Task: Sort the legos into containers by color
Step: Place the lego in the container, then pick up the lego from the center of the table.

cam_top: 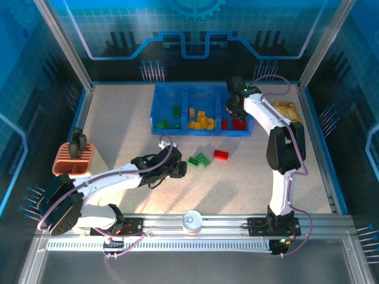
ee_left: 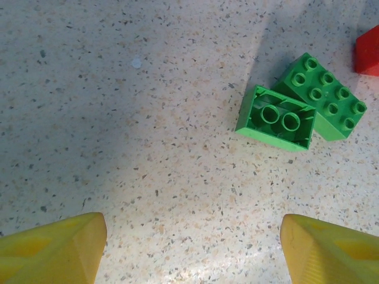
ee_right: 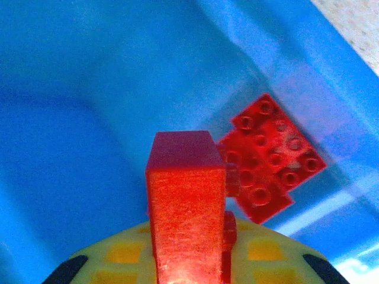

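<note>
Right wrist: right claw (ee_right: 190,263) pinches a blocky red brick (ee_right: 185,189) over glossy blue tray (ee_right: 83,112), left claw (ee_left: 192,239) spread wide

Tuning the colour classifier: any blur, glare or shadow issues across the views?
Top external: sharp; arm shadows across the table. Left wrist: green bricks crisp, upper left shadowed, yellow fingertips soft. Right wrist: held red brick blurred, glaring at its base; tray out of focus.

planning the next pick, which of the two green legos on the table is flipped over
The upturned green brick: its hollow underside faces up; the studded green brick shows studs.
</note>
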You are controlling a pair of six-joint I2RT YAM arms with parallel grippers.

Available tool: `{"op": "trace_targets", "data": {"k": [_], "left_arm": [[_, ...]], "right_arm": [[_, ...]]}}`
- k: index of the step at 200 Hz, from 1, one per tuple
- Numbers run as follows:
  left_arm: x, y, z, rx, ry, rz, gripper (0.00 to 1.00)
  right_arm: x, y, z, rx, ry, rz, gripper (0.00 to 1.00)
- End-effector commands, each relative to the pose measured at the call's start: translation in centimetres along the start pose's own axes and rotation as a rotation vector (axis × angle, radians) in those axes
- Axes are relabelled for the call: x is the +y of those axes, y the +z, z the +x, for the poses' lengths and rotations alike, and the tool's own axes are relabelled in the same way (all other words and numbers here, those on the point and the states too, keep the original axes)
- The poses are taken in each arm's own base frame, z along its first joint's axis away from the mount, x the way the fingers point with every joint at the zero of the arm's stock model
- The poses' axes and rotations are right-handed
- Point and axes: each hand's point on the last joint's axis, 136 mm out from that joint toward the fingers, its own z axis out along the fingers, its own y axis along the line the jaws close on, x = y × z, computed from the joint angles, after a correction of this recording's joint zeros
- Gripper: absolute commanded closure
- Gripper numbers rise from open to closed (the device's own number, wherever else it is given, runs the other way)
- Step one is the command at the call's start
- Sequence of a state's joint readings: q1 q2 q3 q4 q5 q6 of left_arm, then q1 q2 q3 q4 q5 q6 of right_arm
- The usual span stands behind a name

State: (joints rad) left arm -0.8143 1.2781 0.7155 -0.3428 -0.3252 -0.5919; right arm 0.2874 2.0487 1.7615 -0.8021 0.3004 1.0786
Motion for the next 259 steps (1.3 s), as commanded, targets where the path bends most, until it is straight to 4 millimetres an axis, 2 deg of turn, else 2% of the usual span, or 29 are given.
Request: {"op": "trace_targets", "data": {"k": [1,6,13,21,47,65,85,115,137,150,203,259], "left_arm": [[1.0,-1.1,0.1,-0.018,-0.023,-0.011,0.21],[0.9,-1.2,0.0,-0.021,-0.021,-0.005,0.21],[0.9,-1.3,0.0,-0.023,-0.02,0.003,0.21],[0.8,-1.4,0.0,-0.024,-0.02,0.012,0.21],[0.7,-1.4,0.1,-0.015,-0.026,0.02,0.21],[0.9,-1.4,0.2,-0.012,-0.04,0.022,0.21],[1.4,-1.5,0.2,-0.013,-0.071,0.036,0.2],[2.4,-1.8,0.1,-0.014,-0.155,0.086,0.2],[3.1,-1.9,0.0,-0.016,-0.185,0.1,0.2],[3.4,-2.0,-0.1,-0.015,-0.185,0.095,0.2],[4.0,-2.5,0.2,-0.016,-0.195,0.085,0.2],[4.8,-2.9,0.4,-0.031,-0.21,0.08,0.2]], "right_arm": [[-1.4,0.0,-0.3,0.011,-0.054,0.051,0.62],[-1.2,-0.2,-0.5,0.006,-0.066,0.045,0.54],[-1.1,-0.5,-0.7,0.0,-0.079,0.04,0.38],[-0.8,-1.0,-0.8,-0.01,-0.104,0.027,0.27],[-0.9,-3.6,-0.3,-0.066,-0.208,-0.006,0.14],[-1.0,-4.8,1.6,-0.061,-0.346,-0.076,0.13],[-1.5,-5.0,5.5,0.015,-0.532,-0.194,0.13],[-4.2,-4.1,11.9,0.108,-0.79,-0.288,0.12],[-5.8,-2.8,14.6,0.18,-0.921,-0.276,0.12],[-6.1,-2.0,15.3,0.206,-0.972,-0.26,0.11],[-4.7,0.7,17.1,0.281,-1.133,-0.221,0.12],[-5.1,0.9,19.9,0.353,-1.224,-0.219,0.15]]}}
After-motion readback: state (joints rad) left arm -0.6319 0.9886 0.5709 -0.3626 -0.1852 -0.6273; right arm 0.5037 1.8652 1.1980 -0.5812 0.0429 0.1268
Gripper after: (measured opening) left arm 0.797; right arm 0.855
